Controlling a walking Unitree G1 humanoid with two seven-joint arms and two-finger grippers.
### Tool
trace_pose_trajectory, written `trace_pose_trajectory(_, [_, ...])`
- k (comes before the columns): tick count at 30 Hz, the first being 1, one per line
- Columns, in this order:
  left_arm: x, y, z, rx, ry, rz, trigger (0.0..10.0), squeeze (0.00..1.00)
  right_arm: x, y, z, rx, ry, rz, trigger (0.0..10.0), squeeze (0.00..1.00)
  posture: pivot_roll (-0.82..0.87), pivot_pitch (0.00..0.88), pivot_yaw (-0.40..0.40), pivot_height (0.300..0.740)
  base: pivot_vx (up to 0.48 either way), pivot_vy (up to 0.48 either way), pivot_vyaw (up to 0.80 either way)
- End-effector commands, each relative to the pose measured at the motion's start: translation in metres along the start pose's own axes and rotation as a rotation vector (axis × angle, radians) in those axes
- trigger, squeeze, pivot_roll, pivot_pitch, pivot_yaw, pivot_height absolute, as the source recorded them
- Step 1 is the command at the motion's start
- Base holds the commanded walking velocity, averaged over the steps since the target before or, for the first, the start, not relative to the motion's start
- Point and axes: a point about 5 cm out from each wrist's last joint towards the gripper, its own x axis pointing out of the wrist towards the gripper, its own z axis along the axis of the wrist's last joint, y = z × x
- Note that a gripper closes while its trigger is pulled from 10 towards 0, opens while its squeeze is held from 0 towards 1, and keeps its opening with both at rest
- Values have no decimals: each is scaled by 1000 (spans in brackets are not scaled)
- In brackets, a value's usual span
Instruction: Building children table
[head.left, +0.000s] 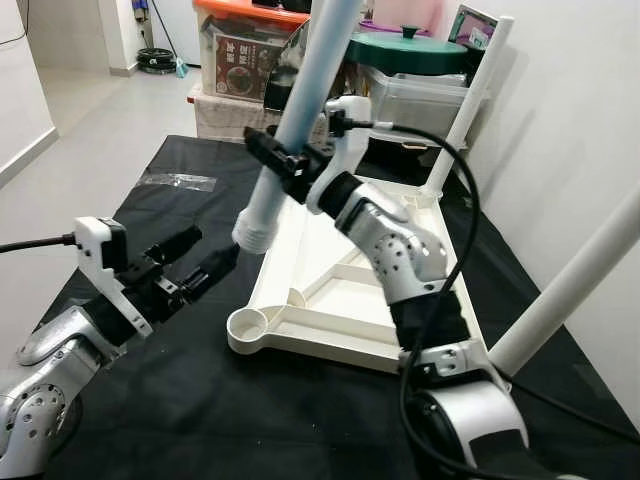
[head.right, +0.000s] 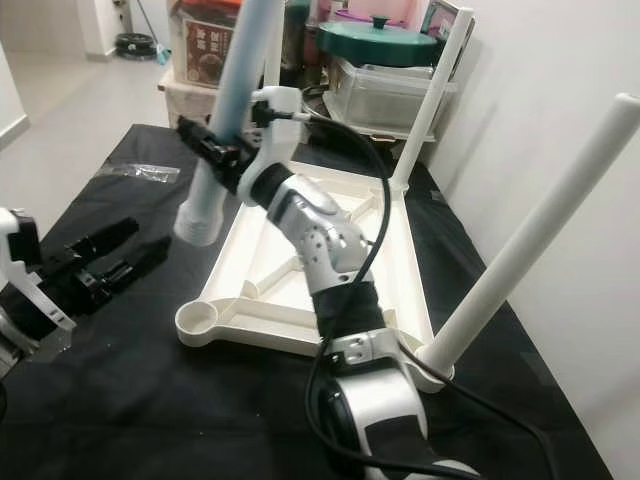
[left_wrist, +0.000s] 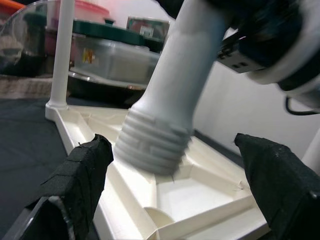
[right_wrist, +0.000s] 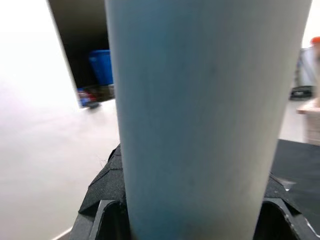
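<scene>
Three smooth white plastic legs (head.right: 530, 235) already stand in the upturned white ribbed plastic tabletop (head.left: 350, 300) on the black cloth (head.left: 200, 400). The right gripper (head.left: 285, 160) clamps a fourth pale tubular leg (head.left: 300, 115), its ridged threaded end above an empty corner socket (head.left: 250, 322). The left gripper (head.left: 195, 262) waits nearby, fingers apart.

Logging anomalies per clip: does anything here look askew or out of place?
Only the table leg held by the right gripper: it is tilted, its threaded end hanging above the upturned tabletop, short of the empty corner socket. The three fitted legs stand straight. No damage visible.
</scene>
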Motion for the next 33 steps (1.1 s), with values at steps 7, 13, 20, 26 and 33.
trace_pose_trajectory(7, [4,5,-5,113,35,40,10000,0,-2,31,-4,1,6,169,0,0,70,0,-117,740,0,0,0])
trace_pose_trajectory(13, [5,5,-7,130,45,44,10000,0,-4,38,-6,8,16,197,0,0,70,0,-117,740,0,0,0])
trace_pose_trajectory(20, [9,6,-14,156,67,31,7529,0,-7,50,-8,11,21,248,0,0,66,0,-115,740,0,0,0])
trace_pose_trajectory(26, [11,5,-22,167,90,18,0,0,-10,58,-8,18,27,284,0,0,62,0,-113,740,0,0,0])
trace_pose_trajectory(33, [12,7,-27,212,127,36,5608,0,-10,60,-9,19,38,284,0,0,64,0,-115,740,0,0,0])
